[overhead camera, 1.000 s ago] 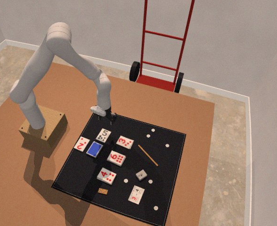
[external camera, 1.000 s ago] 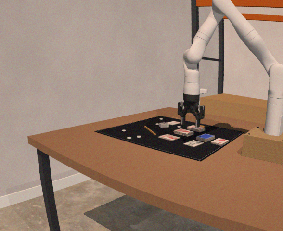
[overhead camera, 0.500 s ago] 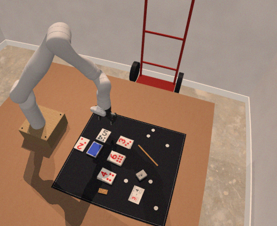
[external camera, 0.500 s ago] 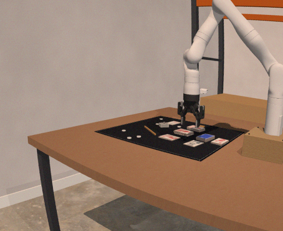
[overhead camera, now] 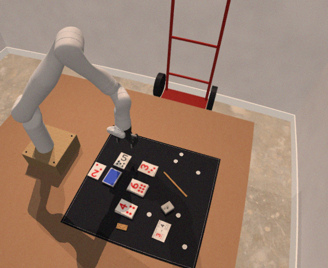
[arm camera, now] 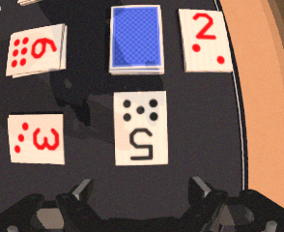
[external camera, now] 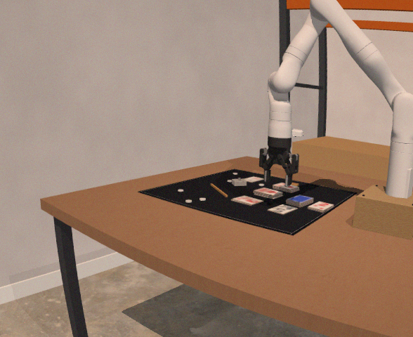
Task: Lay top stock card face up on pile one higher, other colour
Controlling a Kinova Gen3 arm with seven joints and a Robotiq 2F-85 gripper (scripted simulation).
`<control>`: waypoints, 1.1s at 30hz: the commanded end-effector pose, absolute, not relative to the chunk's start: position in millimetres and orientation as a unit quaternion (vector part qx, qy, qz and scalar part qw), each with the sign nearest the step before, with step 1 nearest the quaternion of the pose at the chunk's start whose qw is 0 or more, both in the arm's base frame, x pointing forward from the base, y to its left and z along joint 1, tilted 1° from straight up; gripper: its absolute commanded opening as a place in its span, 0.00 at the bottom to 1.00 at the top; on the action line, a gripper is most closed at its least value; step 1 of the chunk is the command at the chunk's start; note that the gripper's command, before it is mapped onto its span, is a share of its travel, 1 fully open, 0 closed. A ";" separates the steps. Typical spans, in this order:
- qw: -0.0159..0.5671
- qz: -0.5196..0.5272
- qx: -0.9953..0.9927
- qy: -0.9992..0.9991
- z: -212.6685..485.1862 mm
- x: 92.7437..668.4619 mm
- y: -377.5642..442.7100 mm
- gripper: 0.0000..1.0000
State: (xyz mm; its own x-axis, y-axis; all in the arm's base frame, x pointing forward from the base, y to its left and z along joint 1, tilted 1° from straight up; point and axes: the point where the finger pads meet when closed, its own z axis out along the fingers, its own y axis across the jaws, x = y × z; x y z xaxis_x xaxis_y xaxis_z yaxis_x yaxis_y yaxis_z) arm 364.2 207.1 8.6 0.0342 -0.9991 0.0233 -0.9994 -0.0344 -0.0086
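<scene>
My gripper [overhead camera: 124,143] [external camera: 277,182] [arm camera: 141,190] is open and empty, raised above the mat beyond the black 5. The black 5 card [overhead camera: 122,160] [external camera: 282,209] [arm camera: 140,128] lies face up on the mat, beside the stock and apart from it. The face-down stock [overhead camera: 111,177] [external camera: 300,200] [arm camera: 136,39] shows a blue back. The red 6 pile [overhead camera: 137,187] [external camera: 267,192] [arm camera: 36,50] has slightly uneven edges. The red 3 [overhead camera: 148,168] [external camera: 246,200] [arm camera: 36,139], red 2 [overhead camera: 96,170] [external camera: 320,206] [arm camera: 206,41] and red 4 pile [overhead camera: 126,209] are face up.
On the black mat [overhead camera: 86,201] lie a wooden stick [overhead camera: 175,184] [external camera: 219,190], a grey block [overhead camera: 167,207] [external camera: 239,182], a printed card [overhead camera: 161,230], a small orange-brown tile [overhead camera: 121,226] and several white discs. The arm's base block [overhead camera: 51,147] stands beside the mat.
</scene>
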 end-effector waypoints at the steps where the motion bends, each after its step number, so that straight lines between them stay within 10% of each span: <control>1: 0.004 0.011 0.719 -0.695 9.2 364.8 207.0 0.85; 33: 0.000 0.007 0.719 -0.695 9.2 364.8 206.8 0.85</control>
State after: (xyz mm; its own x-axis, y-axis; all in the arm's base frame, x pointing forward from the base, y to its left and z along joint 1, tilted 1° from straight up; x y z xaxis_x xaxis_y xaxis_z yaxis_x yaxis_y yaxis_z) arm 364.3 206.6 8.6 0.0333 -0.9994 0.0116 -0.9994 -0.0334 -0.0086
